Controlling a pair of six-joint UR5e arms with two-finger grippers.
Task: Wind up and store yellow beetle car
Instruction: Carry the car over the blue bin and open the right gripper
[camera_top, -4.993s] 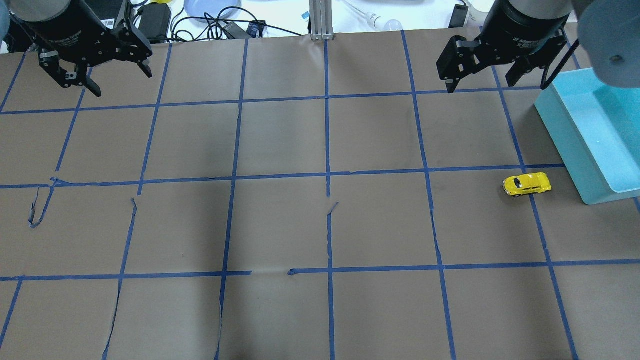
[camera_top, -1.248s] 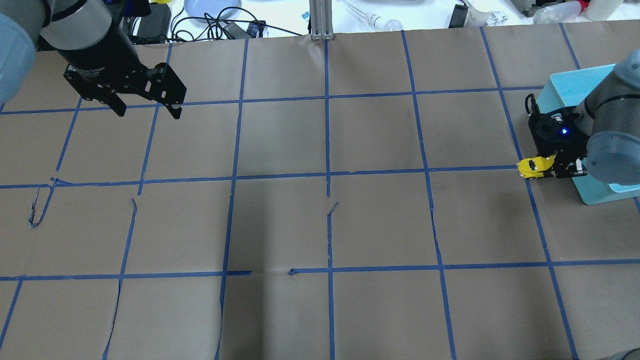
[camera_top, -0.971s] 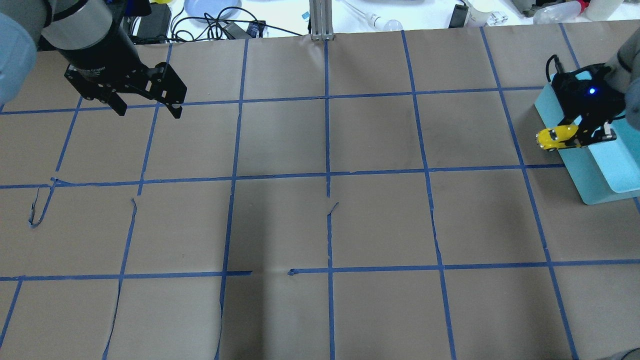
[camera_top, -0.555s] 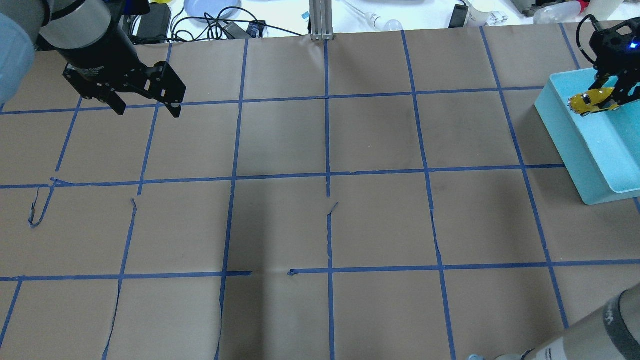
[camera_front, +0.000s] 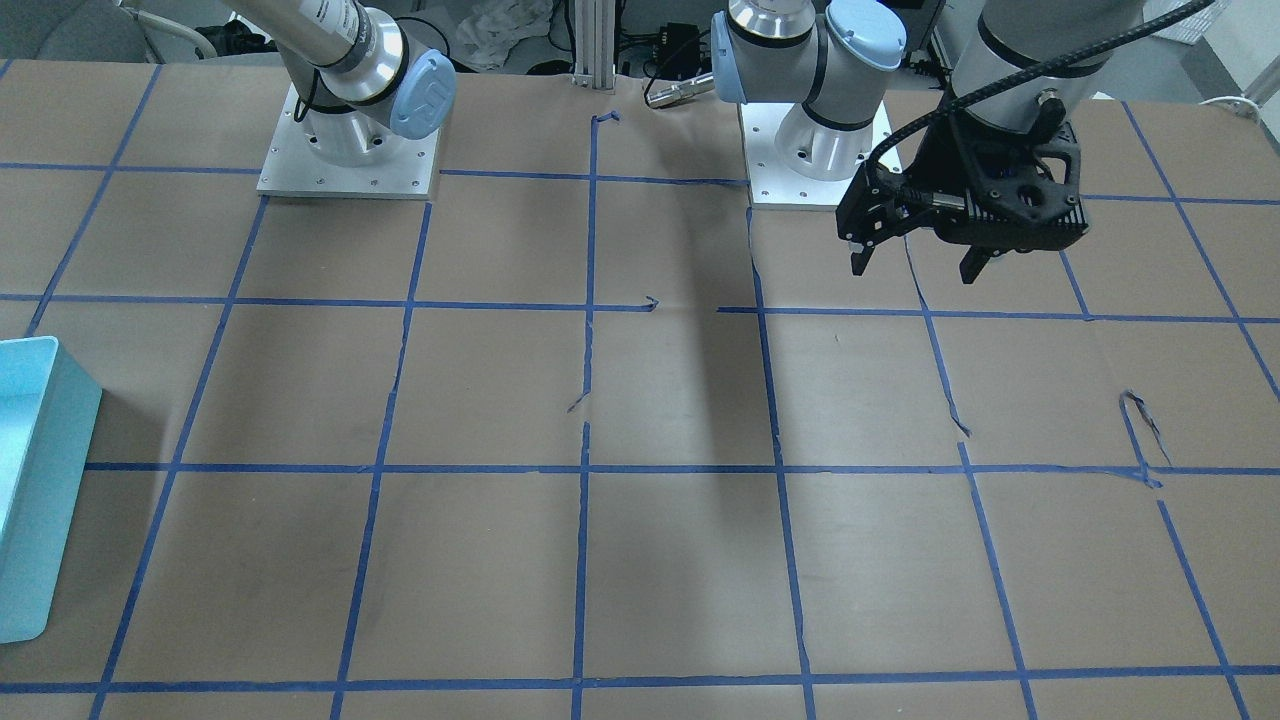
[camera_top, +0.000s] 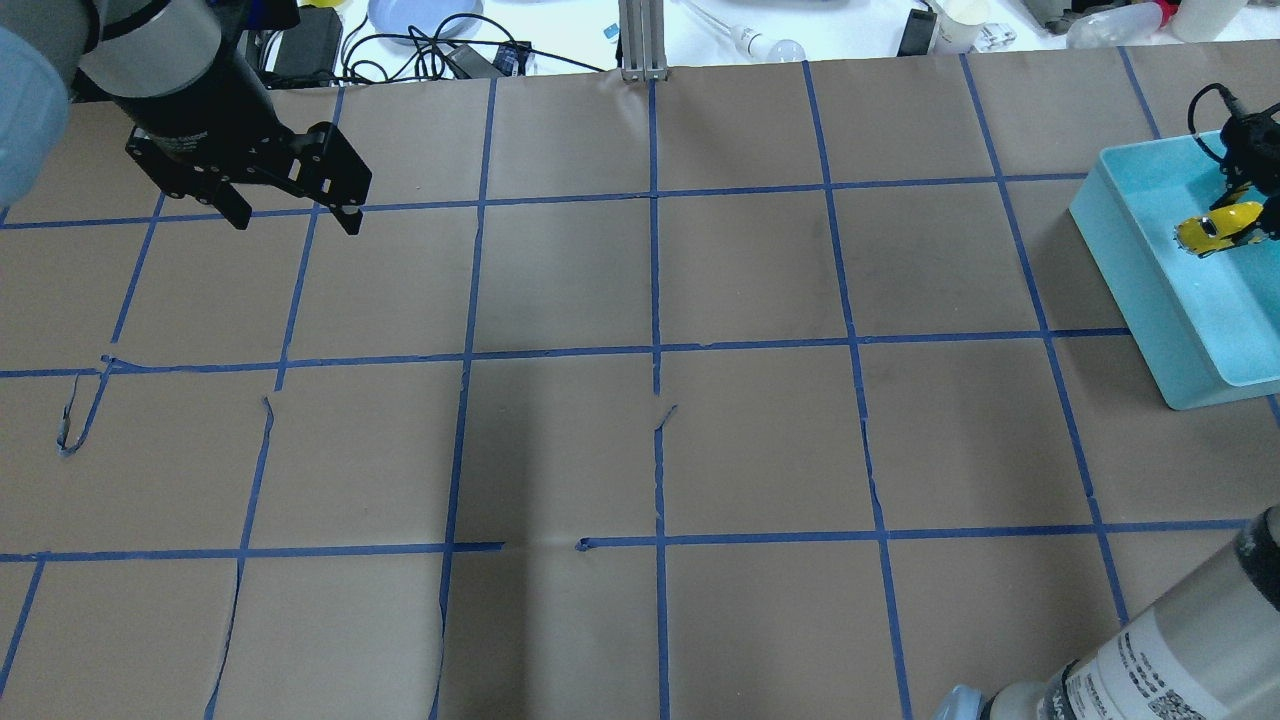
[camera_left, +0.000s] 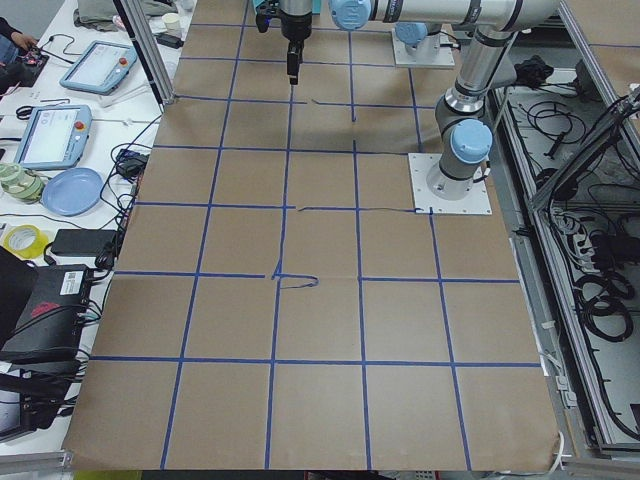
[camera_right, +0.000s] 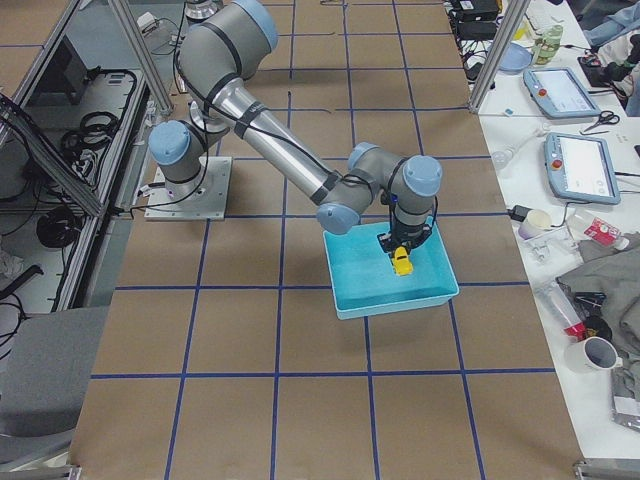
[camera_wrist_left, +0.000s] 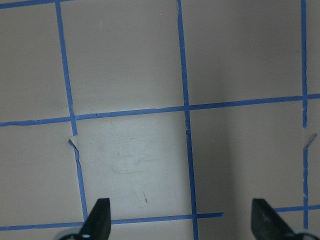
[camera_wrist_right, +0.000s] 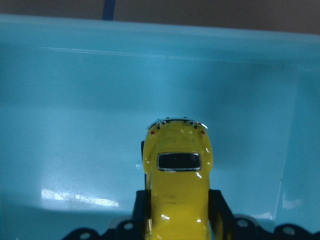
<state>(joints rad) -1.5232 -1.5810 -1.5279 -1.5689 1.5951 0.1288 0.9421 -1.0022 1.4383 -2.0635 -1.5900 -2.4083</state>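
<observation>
I count one small glossy yellow beetle toy car (camera_wrist_right: 177, 182), clamped between the fingers of my right tool (camera_wrist_right: 180, 216) inside the single turquoise plastic bin (camera_top: 1128, 255) at the brown paper counter (camera_top: 760, 440) edge. My left tool (camera_top: 296, 222) hangs with its two fingers spread apart above the counter

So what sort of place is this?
Most likely a robotics research lab. Two arms are bolted to a table papered brown with a taped blue grid, control tablets and loose cables lie on a side bench, and the right gripper holds a yellow toy car over a teal bin.
</observation>
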